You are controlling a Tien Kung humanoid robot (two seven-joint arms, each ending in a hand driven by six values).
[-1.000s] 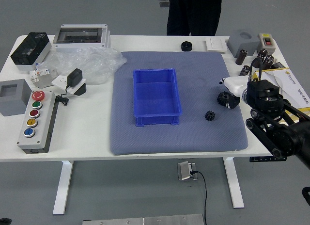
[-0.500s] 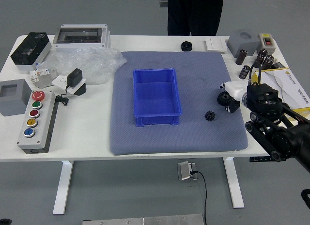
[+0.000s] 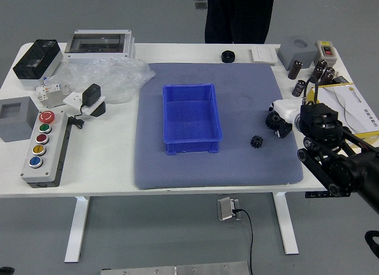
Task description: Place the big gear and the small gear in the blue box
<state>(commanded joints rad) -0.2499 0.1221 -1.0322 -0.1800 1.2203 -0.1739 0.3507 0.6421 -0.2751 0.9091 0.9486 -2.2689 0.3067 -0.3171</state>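
At the right side of the mat, my right hand (image 3: 278, 119) has its fingertips at the big black gear (image 3: 272, 120), partly covering it. The fingers stand apart around the gear's right side; no firm grip shows. The small black gear (image 3: 256, 141) lies on the mat, a little nearer and to the left of the hand. The blue box (image 3: 190, 117) stands upright on the mat left of both gears, with nothing in it. My left hand is out of view.
A grey-blue mat (image 3: 237, 168) covers the table's middle. On the left are a button panel (image 3: 47, 146), a grey block (image 3: 18, 118) and plastic wrap (image 3: 112, 79). Dark cylinders (image 3: 294, 70) and a yellow-edged sheet (image 3: 349, 106) lie right. A person (image 3: 238, 14) stands at the far side.
My right hand has shifted slightly left, and its fingertips have come up to the big gear. The small gear and the box have stayed put.
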